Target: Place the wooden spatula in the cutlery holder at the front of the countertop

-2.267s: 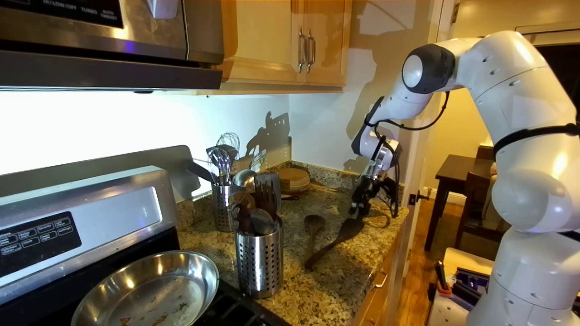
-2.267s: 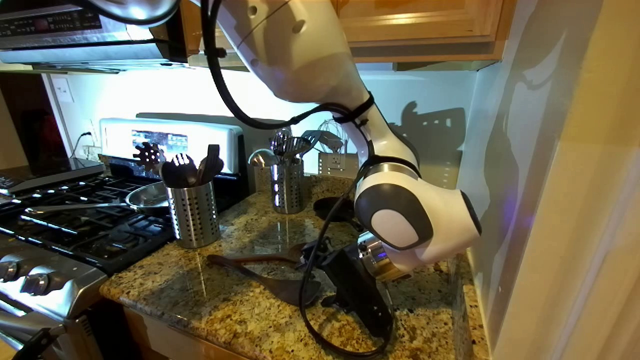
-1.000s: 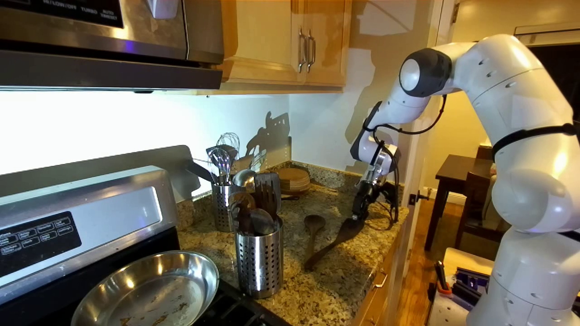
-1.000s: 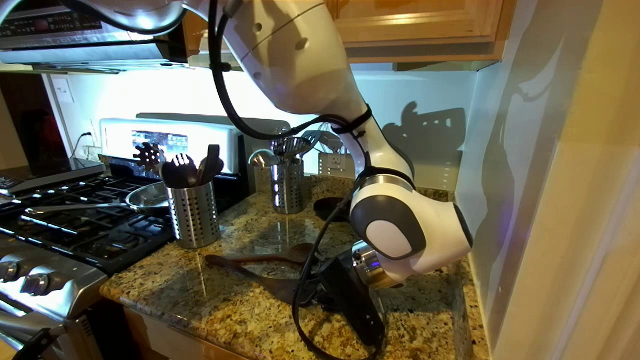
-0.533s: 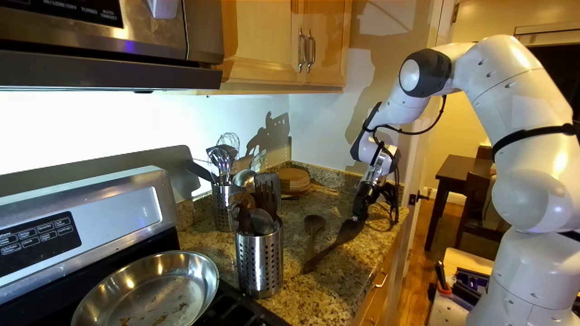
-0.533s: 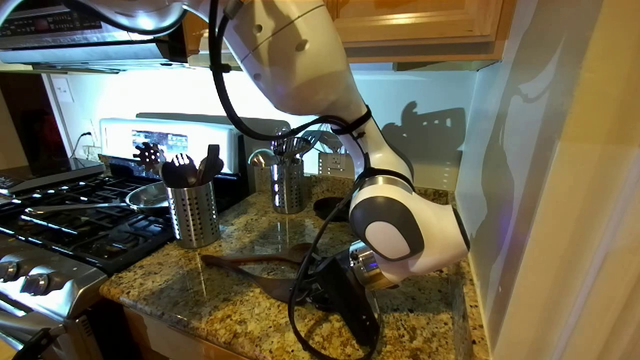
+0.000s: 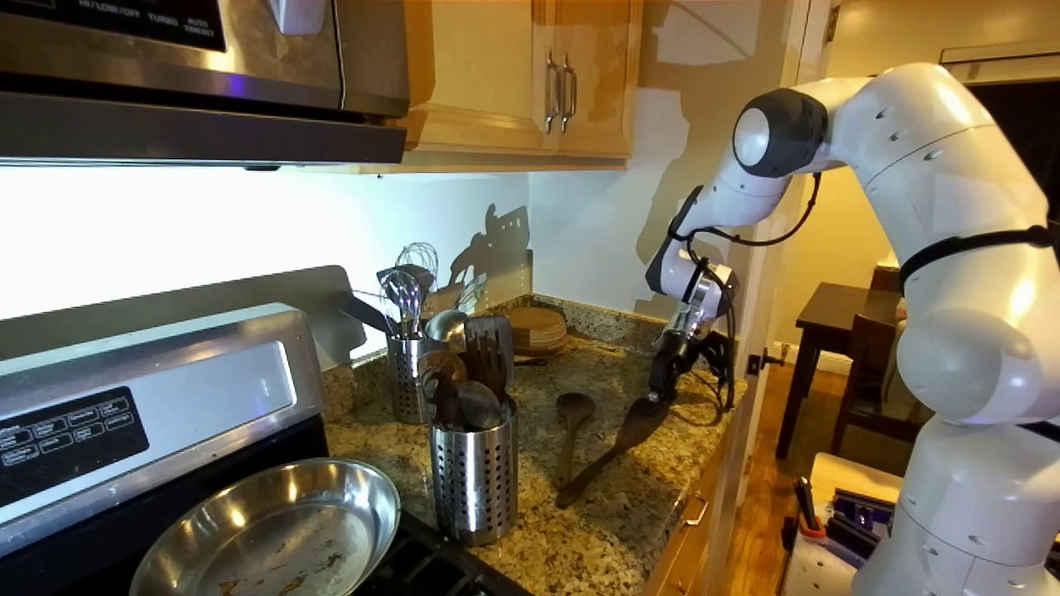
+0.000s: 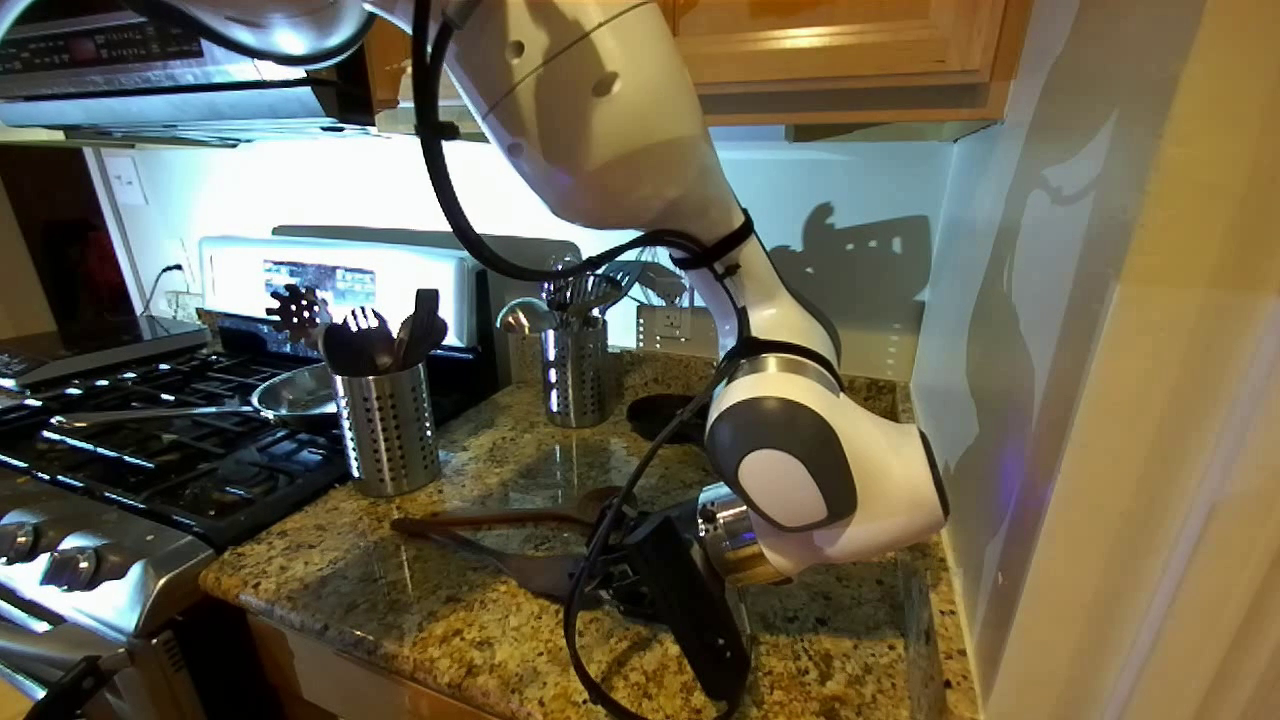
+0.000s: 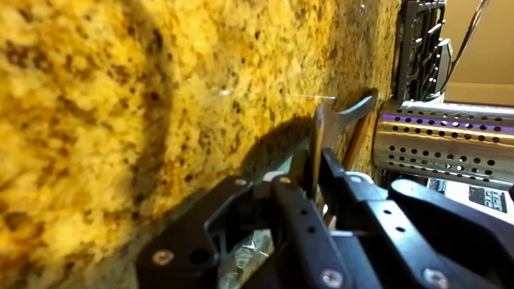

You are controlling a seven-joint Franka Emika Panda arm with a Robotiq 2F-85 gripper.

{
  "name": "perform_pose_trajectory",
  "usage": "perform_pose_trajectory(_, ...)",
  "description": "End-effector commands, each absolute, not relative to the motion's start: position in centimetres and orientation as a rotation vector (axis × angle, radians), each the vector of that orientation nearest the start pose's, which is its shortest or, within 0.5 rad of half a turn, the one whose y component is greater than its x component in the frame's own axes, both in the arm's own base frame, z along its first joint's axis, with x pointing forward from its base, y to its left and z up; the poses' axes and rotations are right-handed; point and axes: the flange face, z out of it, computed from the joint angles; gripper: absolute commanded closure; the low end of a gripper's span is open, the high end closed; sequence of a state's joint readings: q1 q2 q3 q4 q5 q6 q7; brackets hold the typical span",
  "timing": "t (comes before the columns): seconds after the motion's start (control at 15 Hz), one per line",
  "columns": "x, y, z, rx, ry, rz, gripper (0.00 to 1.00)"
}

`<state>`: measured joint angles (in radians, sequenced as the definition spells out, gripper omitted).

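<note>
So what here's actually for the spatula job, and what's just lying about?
For the job:
wooden spatula, gripped by its broad end
hand doing the gripping
front cutlery holder

Just lying about:
wooden spoon
rear utensil holder
steel pan

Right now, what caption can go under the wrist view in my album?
Gripper holding a wooden spatula by its head, speckled countertop alongside, hole-dotted cutlery holder beyond.
</note>
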<state>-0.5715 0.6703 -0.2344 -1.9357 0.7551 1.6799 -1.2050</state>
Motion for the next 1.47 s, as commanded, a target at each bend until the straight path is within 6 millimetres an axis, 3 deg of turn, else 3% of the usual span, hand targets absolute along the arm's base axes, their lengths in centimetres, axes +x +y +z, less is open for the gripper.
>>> perform_pose_trajectory(0.0,39.0,-33.8,15.2,-2.140,0.105,-0.023,0.92)
perform_pose_trajectory(0.73,38.6,-36.1,23.2,-2.126,0.077,-0.147,0.92)
perform_pose_trajectory(1.4,39.0,-35.9,34.1,-2.236,-0.037,-0.321,0.92)
